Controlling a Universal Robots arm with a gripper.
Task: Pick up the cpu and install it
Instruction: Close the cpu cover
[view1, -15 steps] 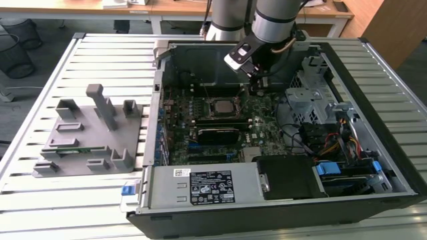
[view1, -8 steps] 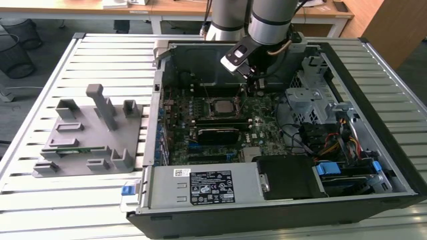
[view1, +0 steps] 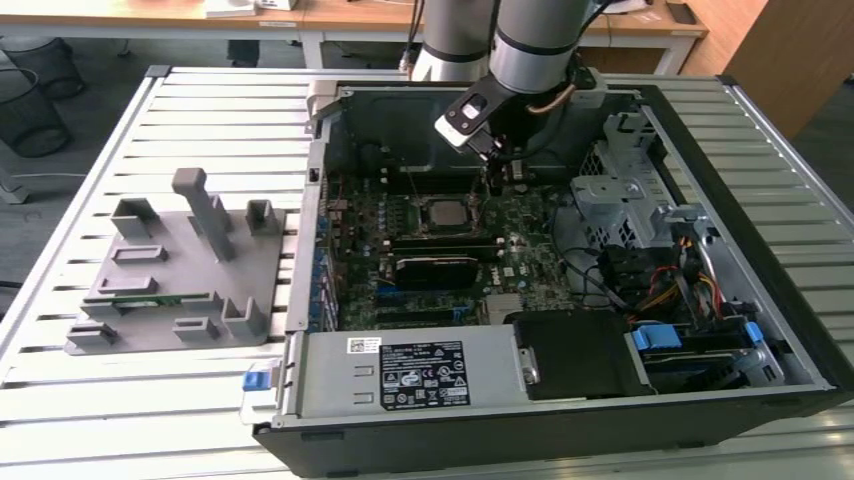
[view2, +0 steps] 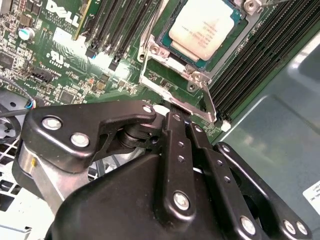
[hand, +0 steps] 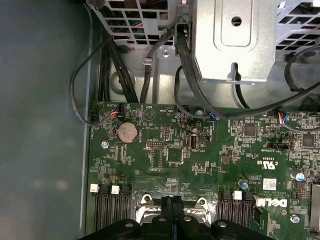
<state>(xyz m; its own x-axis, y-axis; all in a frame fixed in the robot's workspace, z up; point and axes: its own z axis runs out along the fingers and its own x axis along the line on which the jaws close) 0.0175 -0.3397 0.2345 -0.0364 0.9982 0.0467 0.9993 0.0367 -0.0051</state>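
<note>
The cpu (view1: 441, 212) lies flat in its socket on the green motherboard, silvery-white top facing up, with the metal socket frame (view2: 172, 85) around it. In the second wrist view the cpu (view2: 205, 27) sits just beyond the fingertips. My gripper (view1: 501, 182) hangs inside the open computer case, beside the socket on the exterior view's right. Its black fingers (view2: 170, 145) are pressed together and shut, tips right at the edge of the socket frame. In the first wrist view the gripper (hand: 172, 201) is over the frame's edge, with nothing visible between the fingers.
The case wall (view1: 747, 330) surrounds the board, with a drive cage (view1: 621, 190) and cable bundles on the exterior view's right and a power supply (view1: 414, 375) in front. A grey plastic fixture (view1: 174, 270) holding a green circuit strip (view1: 147, 297) stands on the slatted table.
</note>
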